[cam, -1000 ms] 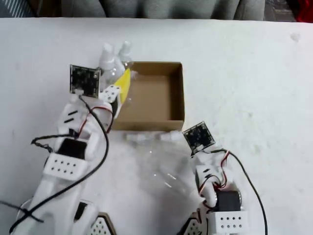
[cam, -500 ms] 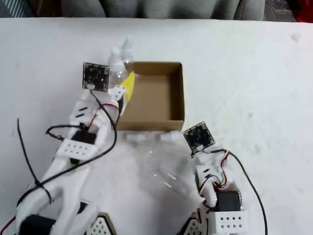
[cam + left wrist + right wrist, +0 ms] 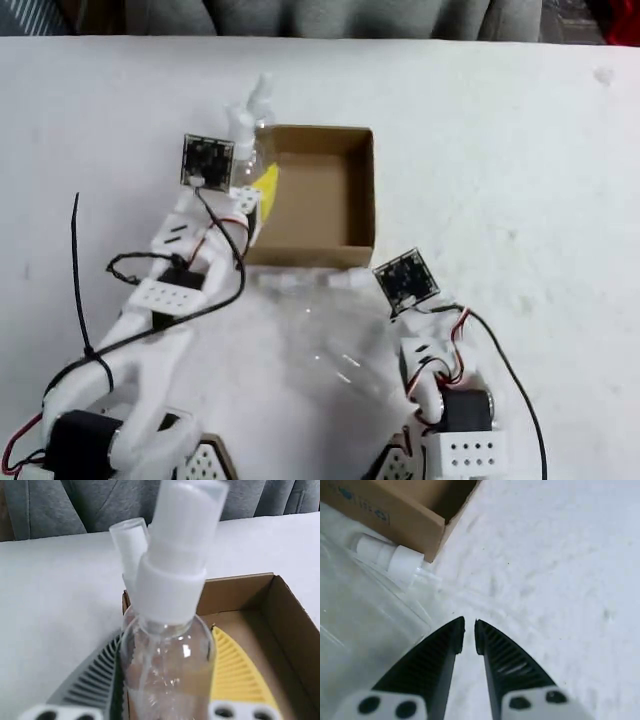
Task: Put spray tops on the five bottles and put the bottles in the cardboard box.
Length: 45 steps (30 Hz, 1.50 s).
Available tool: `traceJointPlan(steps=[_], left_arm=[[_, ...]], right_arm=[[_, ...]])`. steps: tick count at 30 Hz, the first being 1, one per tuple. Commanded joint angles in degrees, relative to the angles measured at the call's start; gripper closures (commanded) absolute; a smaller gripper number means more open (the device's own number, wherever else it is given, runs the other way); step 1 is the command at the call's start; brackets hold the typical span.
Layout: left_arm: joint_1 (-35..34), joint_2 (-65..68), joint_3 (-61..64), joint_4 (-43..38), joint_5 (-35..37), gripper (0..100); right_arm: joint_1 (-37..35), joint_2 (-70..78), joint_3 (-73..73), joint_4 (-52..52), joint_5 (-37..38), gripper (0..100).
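The scene looks like a makeshift robotics test bench set up in a furnished room, perhaps a home or an office lounge. A plain white table (image 3: 520, 150) serves as the work surface, and just behind its far edge runs grey fabric upholstery (image 3: 350, 18), like the cushions of a sofa or chairs. On the table stand a white plastic left robot arm (image 3: 160, 300) and its right twin (image 3: 440, 400), with a loose black cable (image 3: 78, 270) and a bare square circuit-board camera (image 3: 208, 161), all seemingly hobby-built.
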Motion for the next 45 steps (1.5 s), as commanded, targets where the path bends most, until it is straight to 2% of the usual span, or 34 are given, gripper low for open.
traceJointPlan(steps=[1, 23, 27, 33, 45], left_arm=[[-0.31, -0.22, -0.26, -2.29, -0.7, 98], [0.04, 0.04, 1.41, -2.29, -0.62, 98], [0.04, 3.74, 0.79, -2.46, -0.62, 98], [0.04, 9.8, 1.23, -11.78, -0.53, 98], [0.13, 11.21, 1.41, -11.69, -0.53, 98]], right_arm=[[0.57, -0.48, 0.62, 0.4, 0.44, 98.2], [0.57, -0.4, 0.62, 1.54, 0.53, 98.2], [0.57, -0.4, 0.62, 1.63, 0.53, 98.2], [0.57, -0.4, 0.62, 1.63, 0.7, 98.2], [0.57, -0.4, 0.62, 1.63, 0.7, 98.2]])
